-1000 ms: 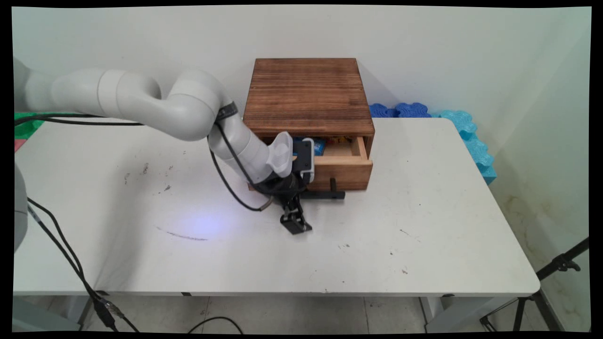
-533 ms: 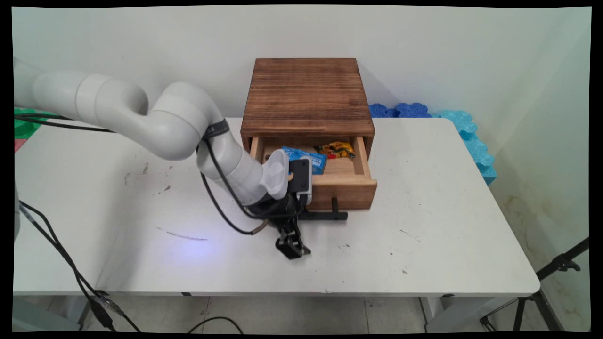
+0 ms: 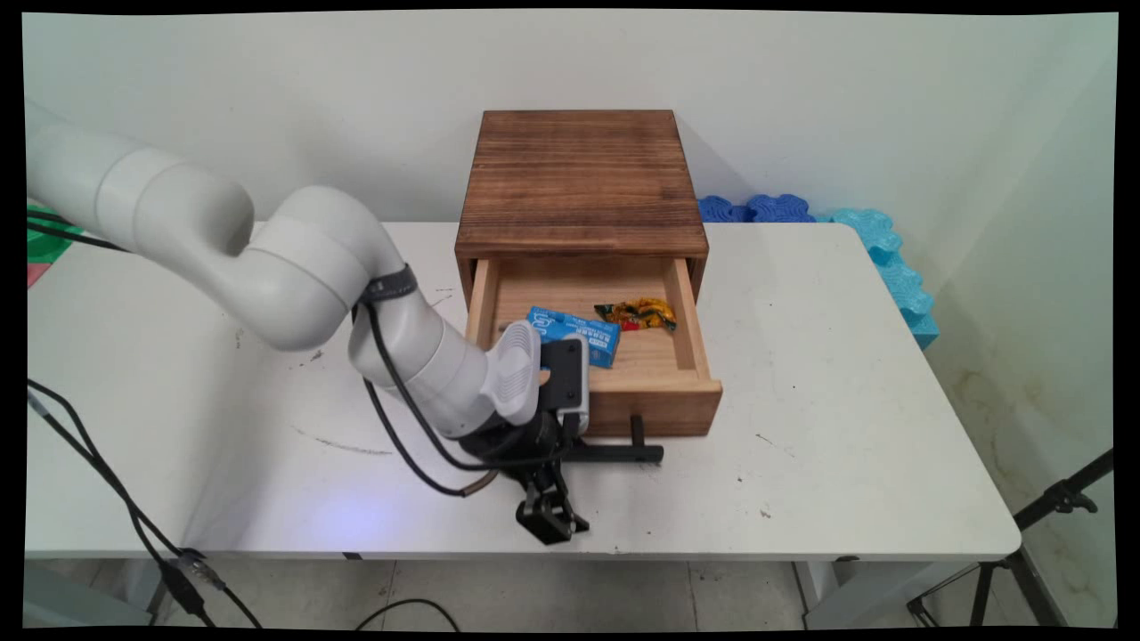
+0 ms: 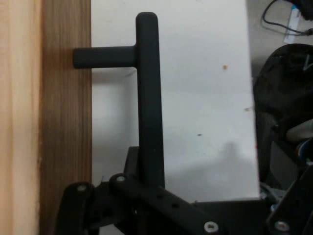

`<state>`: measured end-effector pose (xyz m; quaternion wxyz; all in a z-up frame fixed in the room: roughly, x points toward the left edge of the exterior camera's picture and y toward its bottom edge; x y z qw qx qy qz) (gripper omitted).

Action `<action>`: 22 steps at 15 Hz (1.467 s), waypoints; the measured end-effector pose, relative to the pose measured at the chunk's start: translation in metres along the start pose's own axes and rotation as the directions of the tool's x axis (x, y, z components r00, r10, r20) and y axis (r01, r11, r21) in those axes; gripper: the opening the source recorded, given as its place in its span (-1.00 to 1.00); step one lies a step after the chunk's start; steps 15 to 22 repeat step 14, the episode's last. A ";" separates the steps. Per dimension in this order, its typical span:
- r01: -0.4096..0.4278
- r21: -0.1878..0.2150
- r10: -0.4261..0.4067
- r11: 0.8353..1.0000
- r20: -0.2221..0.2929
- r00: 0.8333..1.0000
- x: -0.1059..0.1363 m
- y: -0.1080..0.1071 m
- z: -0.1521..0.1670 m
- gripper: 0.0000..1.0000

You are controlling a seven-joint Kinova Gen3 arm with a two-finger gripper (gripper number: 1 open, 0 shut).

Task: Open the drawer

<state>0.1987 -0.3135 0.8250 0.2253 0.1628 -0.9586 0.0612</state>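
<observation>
Hand view: your tool point(image 4: 146, 196) is clenched on the black drawer handle point(image 4: 148, 98). Main view shows the wooden drawer point(image 3: 659, 392) pulled out over the tabletop point(image 3: 846, 401), blue packet point(image 3: 577, 331) and yellow-red wrapper point(image 3: 638, 313) lying inside.

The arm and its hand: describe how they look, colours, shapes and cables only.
The arm is glossy white, built of thick rounded tubular links with bulbous joints. A black band rings it near the wrist, and black cables loop beneath it. At the wrist sit a ribbed white cap and a black block edged in white. The hand is black, made of slim pinned linkage bars with silver screw heads.
</observation>
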 end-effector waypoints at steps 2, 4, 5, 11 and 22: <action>0.008 -0.006 -0.008 1.000 -0.003 1.000 0.000 0.009 -0.002 1.00; 0.016 -0.011 -0.016 1.000 -0.006 1.000 0.001 0.017 -0.003 1.00; 0.020 -0.014 -0.020 1.000 -0.008 1.000 0.001 0.021 -0.004 1.00; 0.037 -0.035 -0.037 0.999 -0.014 0.999 0.002 0.043 -0.009 1.00; 0.033 -0.037 -0.034 0.999 -0.020 0.999 0.003 0.049 -0.012 1.00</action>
